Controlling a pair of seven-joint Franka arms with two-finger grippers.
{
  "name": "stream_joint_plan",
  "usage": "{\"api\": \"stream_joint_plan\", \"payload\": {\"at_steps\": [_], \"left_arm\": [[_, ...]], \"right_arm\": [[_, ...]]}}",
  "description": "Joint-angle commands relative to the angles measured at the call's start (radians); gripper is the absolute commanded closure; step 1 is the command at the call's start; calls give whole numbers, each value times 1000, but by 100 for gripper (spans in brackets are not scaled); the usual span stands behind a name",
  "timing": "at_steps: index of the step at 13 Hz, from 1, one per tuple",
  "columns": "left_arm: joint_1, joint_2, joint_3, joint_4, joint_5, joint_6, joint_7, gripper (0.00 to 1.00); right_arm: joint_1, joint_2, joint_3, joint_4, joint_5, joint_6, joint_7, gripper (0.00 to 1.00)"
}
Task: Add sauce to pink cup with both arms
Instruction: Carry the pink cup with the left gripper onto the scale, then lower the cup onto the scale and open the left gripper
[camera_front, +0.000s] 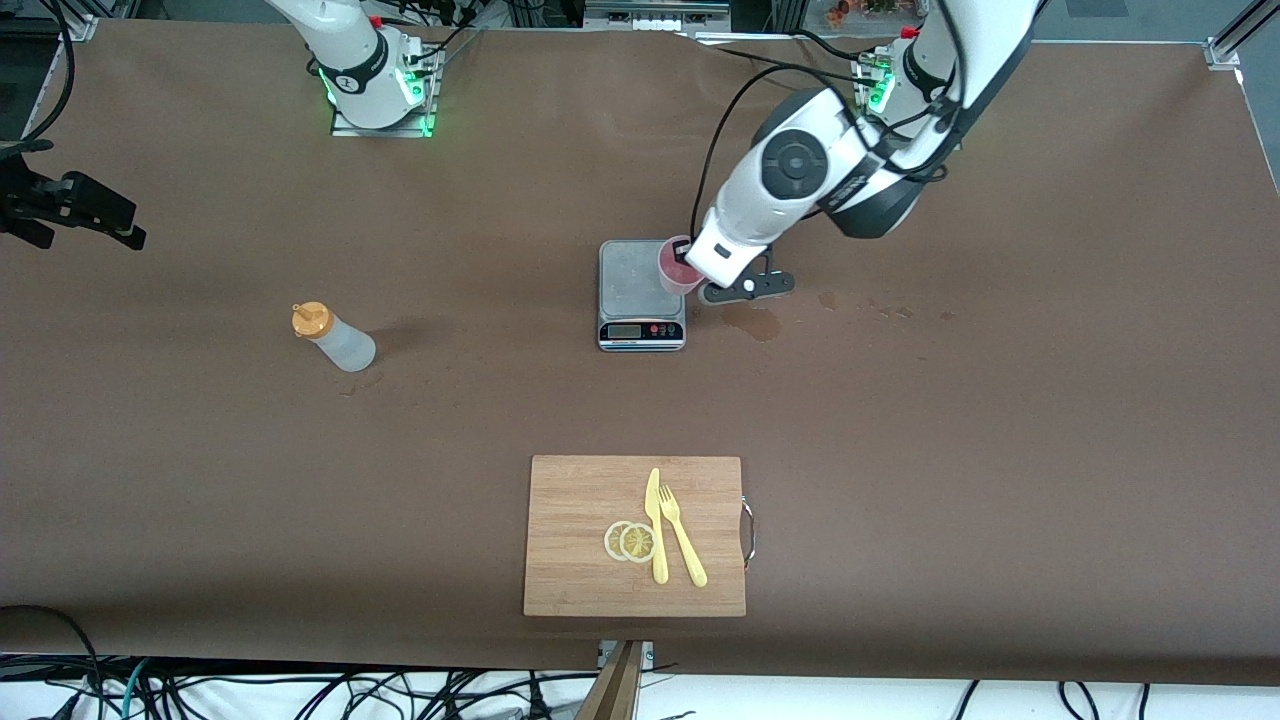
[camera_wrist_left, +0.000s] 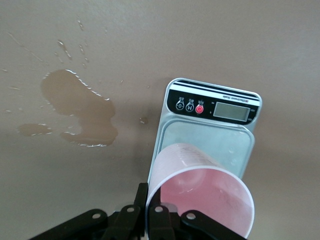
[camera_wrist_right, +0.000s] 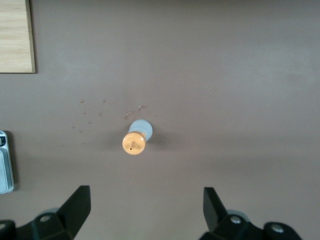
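Observation:
The pink cup (camera_front: 675, 268) (camera_wrist_left: 200, 195) is at the edge of the grey kitchen scale (camera_front: 630, 275) (camera_wrist_left: 200, 135) toward the left arm's end. My left gripper (camera_front: 690, 262) (camera_wrist_left: 148, 200) is shut on the cup's rim, one finger (camera_wrist_left: 142, 197) outside the wall and one inside. I cannot tell whether the cup rests on the scale. The sauce bottle (camera_front: 338, 340) (camera_wrist_right: 136, 137), whitish with an orange cap, stands on the table toward the right arm's end. My right gripper (camera_wrist_right: 146, 194) hangs open high over it, holding nothing, and is at the left edge of the front view.
A brown spill (camera_front: 755, 320) (camera_wrist_left: 80, 107) lies on the table beside the scale, toward the left arm's end. A wooden cutting board (camera_front: 580, 500) (camera_wrist_right: 15, 35) with lemon slices (camera_front: 630, 541), a yellow knife and a fork lies nearer the front camera.

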Motion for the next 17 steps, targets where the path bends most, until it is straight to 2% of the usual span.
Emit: {"api": "stream_joint_plan", "payload": {"at_steps": [1,10,11,12,13,17], "left_arm": [[-39,79,8,26,77,93,-104,100],[-94,139,20,29,78,135,-127,100],[-107,144,31,31,78,135,-165,74],[-119,142,41,34,78,135,-178,27],[-125,141,46,40,80,133,-181,1],[-117,87,38,41,78,97,-209,0]], "right_arm": [[-13,-4,0,6,10,-1,-13,0],[-25,3,0,6,10,-1,-14,0],[-25,3,0,6,10,-1,-14,0],[-25,3,0,6,12,-1,-14,0],[-25,3,0,6,12,-1,-14,0],[-28,6,-2,7,10,-1,-13,0]]}}
